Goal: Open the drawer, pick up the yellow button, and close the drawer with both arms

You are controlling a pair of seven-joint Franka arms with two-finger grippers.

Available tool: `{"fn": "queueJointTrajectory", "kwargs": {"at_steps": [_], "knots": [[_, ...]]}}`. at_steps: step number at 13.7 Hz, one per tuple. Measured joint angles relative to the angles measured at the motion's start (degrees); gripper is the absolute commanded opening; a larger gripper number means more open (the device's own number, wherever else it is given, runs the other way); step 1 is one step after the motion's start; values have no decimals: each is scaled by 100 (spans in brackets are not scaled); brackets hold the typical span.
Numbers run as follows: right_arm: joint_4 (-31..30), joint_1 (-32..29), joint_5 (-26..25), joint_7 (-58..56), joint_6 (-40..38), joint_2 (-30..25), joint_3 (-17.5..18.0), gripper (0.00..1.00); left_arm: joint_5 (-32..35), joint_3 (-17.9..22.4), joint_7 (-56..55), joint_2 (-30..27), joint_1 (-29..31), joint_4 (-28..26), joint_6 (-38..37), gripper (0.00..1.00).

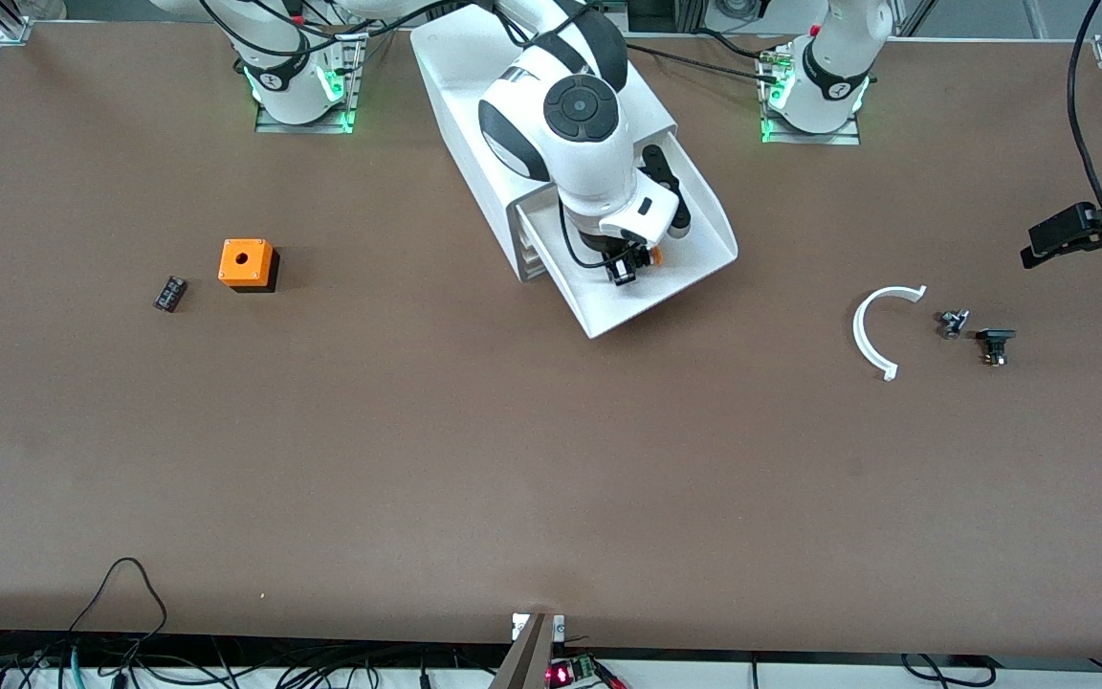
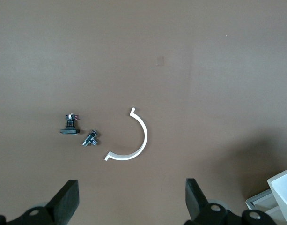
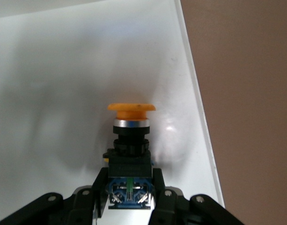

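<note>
Right gripper [image 1: 629, 264]: down inside the pulled-out drawer [image 1: 694, 273] of the white cabinet [image 1: 460, 77]; jaws pressed in from both sides on the black body of the button [image 3: 129, 154], fingers [image 3: 99, 187] flanking its base. Button pinched between the jaws, orange cap pointing away from the wrist, over the white drawer floor and near one drawer side wall.

Left gripper [image 2: 134, 199]: hanging above the table [image 1: 513, 478] toward the left arm's end, waiting; jaws spread wide, nothing between them, touching nothing. Over bare tabletop, near a white curved piece [image 2: 134, 140] and two small dark parts [image 2: 70, 124] lying just beside one another.

Elsewhere on table, toward the right arm's end: orange cube with a hole [image 1: 246, 264] and, just beside it, a small black part [image 1: 169, 293]. Well apart from the drawer.
</note>
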Motion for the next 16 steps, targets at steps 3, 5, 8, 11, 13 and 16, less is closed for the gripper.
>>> {"fn": "queueJointTrajectory", "kwargs": {"at_steps": [3, 5, 8, 11, 13, 16], "knots": [[29, 0, 1, 123, 15, -1, -1, 24, 0, 0, 0, 7, -8, 0, 0, 100], [99, 5, 1, 598, 25, -10, 1, 24, 0, -4, 0, 36, -102, -9, 52, 100], [258, 2, 1, 1428, 22, -54, 1, 24, 0, -43, -13, 170, -316, -188, 501, 100], [394, -71, -6, 2363, -50, -314, -46, 25, 0, -182, -283, 273, -404, -541, 1108, 100], [397, -250, -9, 3129, -264, -577, -70, 25, 0, -310, -738, 320, -476, -862, 1624, 100], [335, -733, -24, 4383, -461, -865, -121, 25, 0, -565, -1518, 443, -659, -1379, 2272, 100]]}}
